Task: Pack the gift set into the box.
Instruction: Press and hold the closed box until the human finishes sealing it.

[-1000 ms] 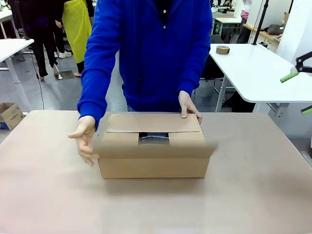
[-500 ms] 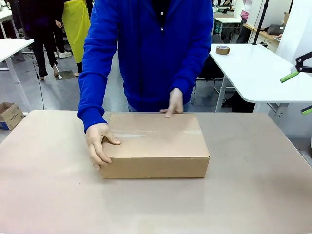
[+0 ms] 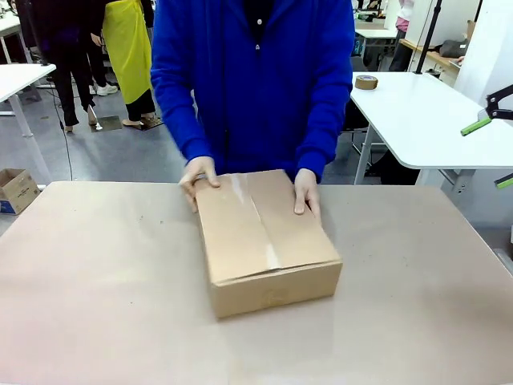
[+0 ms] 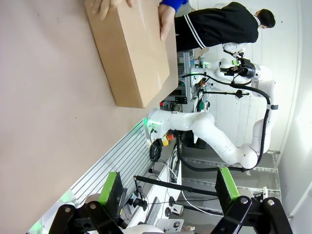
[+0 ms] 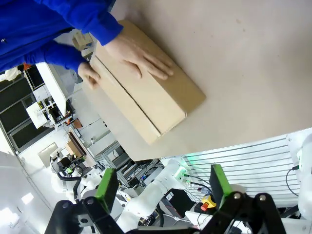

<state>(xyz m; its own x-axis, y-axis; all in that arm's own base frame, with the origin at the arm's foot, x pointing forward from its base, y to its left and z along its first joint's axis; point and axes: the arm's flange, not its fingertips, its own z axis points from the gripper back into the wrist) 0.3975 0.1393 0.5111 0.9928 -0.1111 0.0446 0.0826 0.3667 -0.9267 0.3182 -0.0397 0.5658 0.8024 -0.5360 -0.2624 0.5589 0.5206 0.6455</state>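
The box [image 3: 264,233] lies shut on the brown table [image 3: 96,305], turned at an angle with a short end toward me. A person in a blue top rests one hand [image 3: 198,172] on its far left corner and the other hand [image 3: 306,191] on its far right edge. The gift set is hidden. My left gripper [image 4: 169,187] is open, empty and well away from the box [image 4: 131,53]. My right gripper [image 5: 162,187] is also open and empty, raised off to the side of the box [image 5: 146,92]. Its green pads [image 3: 474,126] show at the front view's right edge.
A white side table [image 3: 425,120] with a roll of tape [image 3: 366,82] stands at the far right. A small printed carton [image 3: 16,188] sits on the floor at the left. Bare tabletop surrounds the box on all near sides.
The person folded the last flaps down, then turned the shut box about a quarter turn. Both hands moved to its far end. The grippers have not moved.
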